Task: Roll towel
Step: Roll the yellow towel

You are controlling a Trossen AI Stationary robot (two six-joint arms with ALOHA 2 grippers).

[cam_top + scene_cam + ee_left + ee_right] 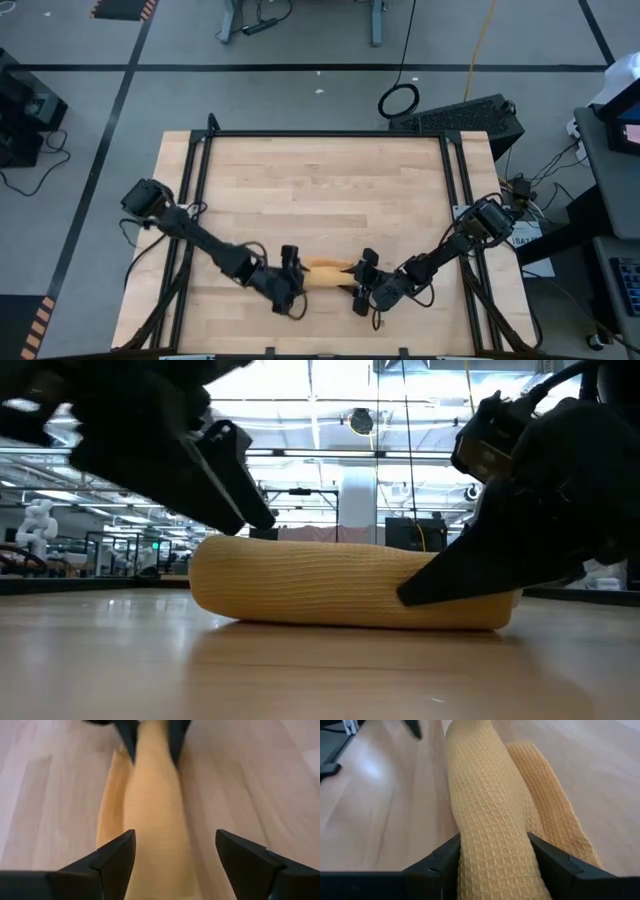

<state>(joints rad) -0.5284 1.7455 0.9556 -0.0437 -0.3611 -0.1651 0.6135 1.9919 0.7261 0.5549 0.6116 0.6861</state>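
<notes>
The mustard-yellow towel lies rolled into a thick tube near the table's front edge. It rests on the wood along its length. A loose flat edge of it lies on the table beside the roll. The white tag does not show. My left gripper is open at the roll's left end, with its fingers above the roll; it also shows in the high view. My right gripper is shut on the roll's right end; it also shows in the high view. My right gripper pinches the roll's right end between its two fingers, which hold the whole thickness of the rolled layers. The fingers come low from the table's right, slanting down, along the roll. The roll lies on the table, level.
The wooden tabletop stretches bare beyond the roll toward the far edge. Black frame rails run along the left, right and far sides. A dark keyboard-like case sits off the far right corner.
</notes>
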